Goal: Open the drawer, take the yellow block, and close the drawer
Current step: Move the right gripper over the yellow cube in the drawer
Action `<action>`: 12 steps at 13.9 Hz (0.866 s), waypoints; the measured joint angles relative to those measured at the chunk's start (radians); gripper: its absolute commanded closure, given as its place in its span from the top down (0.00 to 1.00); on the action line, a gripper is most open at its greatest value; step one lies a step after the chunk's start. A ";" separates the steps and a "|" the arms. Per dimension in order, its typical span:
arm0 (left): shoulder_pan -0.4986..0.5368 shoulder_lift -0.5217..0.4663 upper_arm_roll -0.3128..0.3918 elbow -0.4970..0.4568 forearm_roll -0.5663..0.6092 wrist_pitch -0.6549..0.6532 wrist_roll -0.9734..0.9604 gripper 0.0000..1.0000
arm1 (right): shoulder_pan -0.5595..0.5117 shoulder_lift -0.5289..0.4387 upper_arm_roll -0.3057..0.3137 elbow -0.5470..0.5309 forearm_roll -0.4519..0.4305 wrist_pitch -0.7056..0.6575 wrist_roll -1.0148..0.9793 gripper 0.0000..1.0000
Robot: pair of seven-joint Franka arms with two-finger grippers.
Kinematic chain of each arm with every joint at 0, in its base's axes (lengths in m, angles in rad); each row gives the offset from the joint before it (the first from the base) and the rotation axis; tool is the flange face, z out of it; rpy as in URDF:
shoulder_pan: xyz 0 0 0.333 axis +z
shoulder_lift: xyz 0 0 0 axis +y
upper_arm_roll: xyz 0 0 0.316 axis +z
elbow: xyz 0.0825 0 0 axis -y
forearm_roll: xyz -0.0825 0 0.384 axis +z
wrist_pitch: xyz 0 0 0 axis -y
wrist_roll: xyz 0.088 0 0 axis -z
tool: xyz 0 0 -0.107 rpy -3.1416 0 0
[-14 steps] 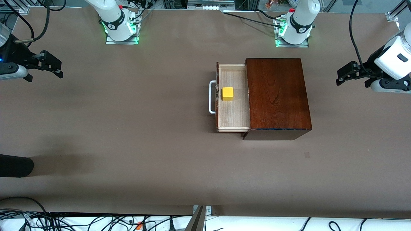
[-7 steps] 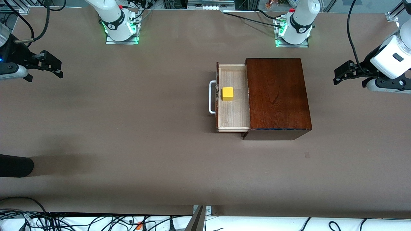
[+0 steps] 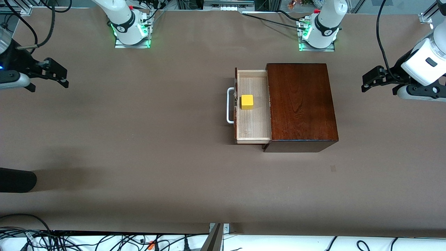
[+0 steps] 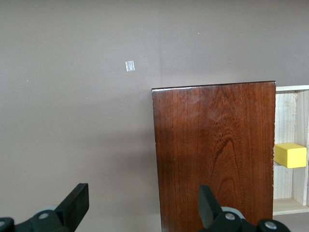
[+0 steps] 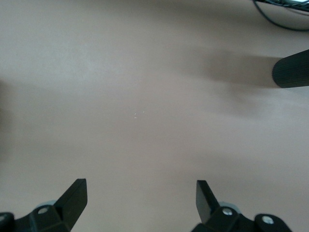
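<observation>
Front view, table from above. The glossy dark mahogany box (image 3: pixel 301 104) is sitting right of centre in the frame, and its drawer (image 3: pixel 253 130), a pale light-wood tray with a dark reddish-brown front and a white U-shaped bar handle (image 3: pixel 229 105), is standing pulled out toward the right arm's end of the table. The small bright yellow cube, the yellow block (image 3: pixel 247 101), is resting on the tray floor just beside the drawer front, apart from the box.

My left gripper (image 3: pixel 366 82) is hanging at the right edge of the frame, over bare brown table (image 3: pixel 139 146) well apart from the box, fingers spread and holding nothing; compared with a second ago it is sitting slightly higher in the frame and closer to the box. In the left wrist view the spread fingers (image 4: pixel 75 205) are straddling the box's left edge, with the yellow block (image 4: pixel 290 155) showing at the right edge. My right gripper (image 3: pixel 59 74) is waiting at the left edge of the frame, equally spread and empty; it is showing only a slight shift. The drawer and block are unchanged.

Judgement: opening is done; I am probably beginning the approach for the block, and taking it and closing the drawer remain.
</observation>
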 measured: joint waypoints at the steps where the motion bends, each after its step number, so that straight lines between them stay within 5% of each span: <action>1: 0.000 0.000 -0.002 0.000 0.000 0.000 0.000 1.00 | 0.011 0.015 0.008 0.000 0.000 0.001 0.000 1.00; 12: 0.000 0.000 -0.005 0.000 0.000 0.001 0.000 1.00 | 0.434 0.063 0.053 0.000 0.002 -0.048 -0.110 1.00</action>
